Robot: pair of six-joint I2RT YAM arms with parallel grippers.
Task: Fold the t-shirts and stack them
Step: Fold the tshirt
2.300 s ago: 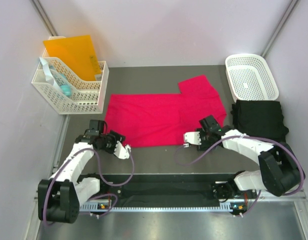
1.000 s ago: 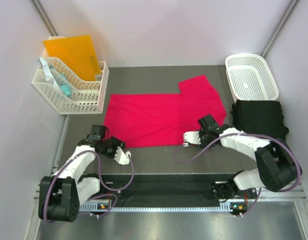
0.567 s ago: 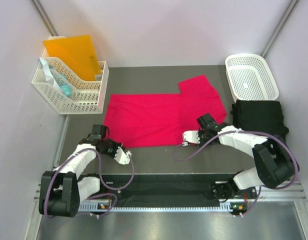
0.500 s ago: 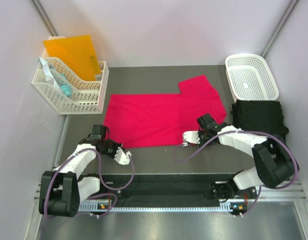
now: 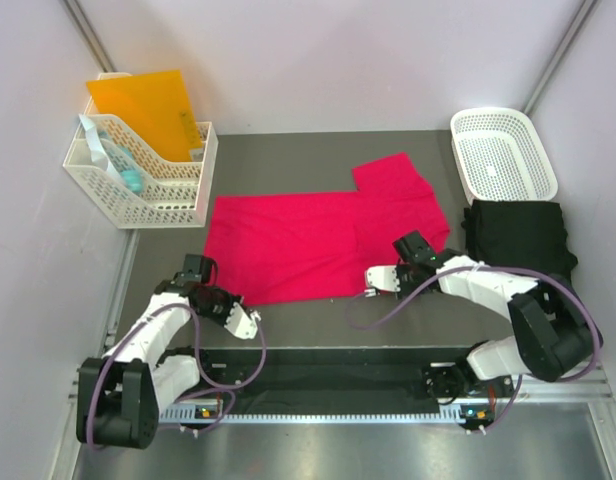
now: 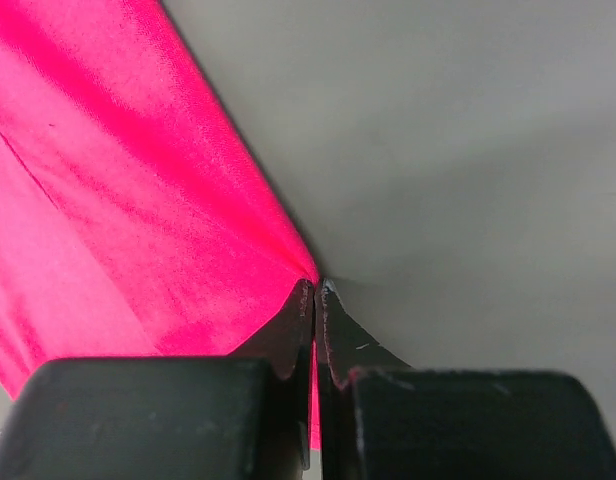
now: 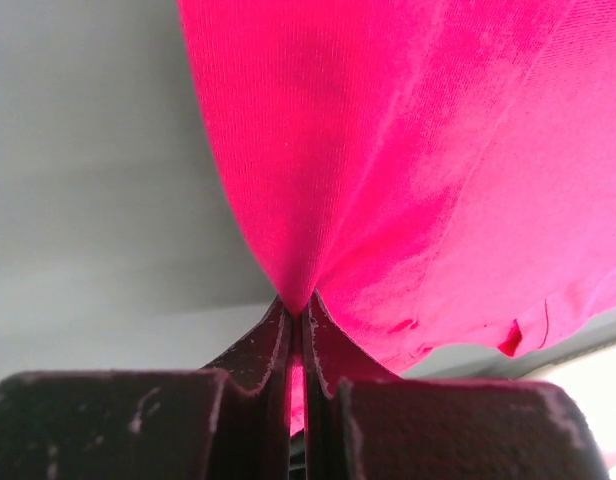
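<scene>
- The dark grey table [image 5: 288, 160] is seen walled in by pale panels on three sides.
- The pinkish-red t-shirt [image 5: 308, 240] is laid flat across the middle, one sleeve spread toward the far right.
- A white lattice rack [image 5: 148, 195], holding an orange folder [image 5: 143, 105], is set at the far left, just beside the red cloth's far left corner.
- A white lattice basket [image 5: 503, 160] is placed in the far right corner.
- The black t-shirt [image 5: 518, 240] is folded just in front of that basket, close beside the red sleeve.
- The left gripper [image 6: 316, 285] is clamped tight on the red shirt's near left corner.
- The right gripper [image 7: 298, 300] is pinched tight on its near right hem, cloth bunched between the jaws.
</scene>
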